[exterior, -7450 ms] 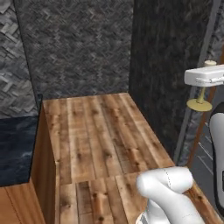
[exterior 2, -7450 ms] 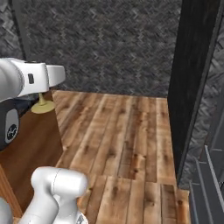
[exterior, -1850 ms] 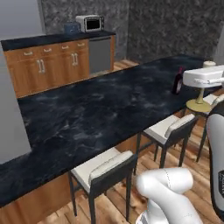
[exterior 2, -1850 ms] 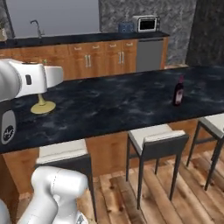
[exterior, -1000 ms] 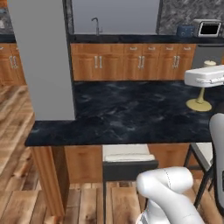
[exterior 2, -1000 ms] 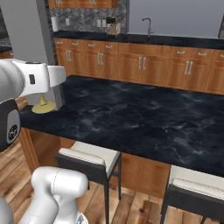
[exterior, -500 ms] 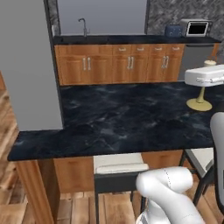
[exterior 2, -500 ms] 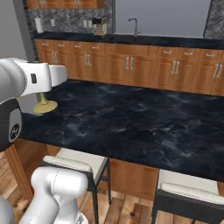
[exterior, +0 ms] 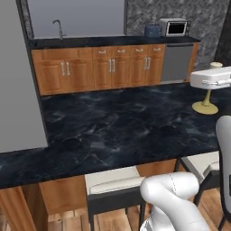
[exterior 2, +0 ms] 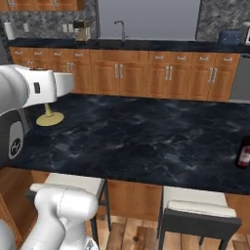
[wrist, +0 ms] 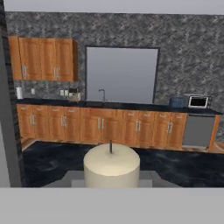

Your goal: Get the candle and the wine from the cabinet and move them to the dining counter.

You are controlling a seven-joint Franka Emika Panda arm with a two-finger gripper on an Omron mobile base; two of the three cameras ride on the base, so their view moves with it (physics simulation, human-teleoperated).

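One candle stands upright, wick up, gripped in the jaws over the black marbled bench; the wine stands well apart, wooden cabinets behind.

Even, flat rendered light fills all three views, bright enough to read every surface, with no glare or hard cast shadows. The long black marbled stone slab ahead of the gripper shows only faint pale veining, and edges look soft and slightly pixelated throughout.

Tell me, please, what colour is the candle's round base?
Yellowish brass, clearest in the right base view: candle.
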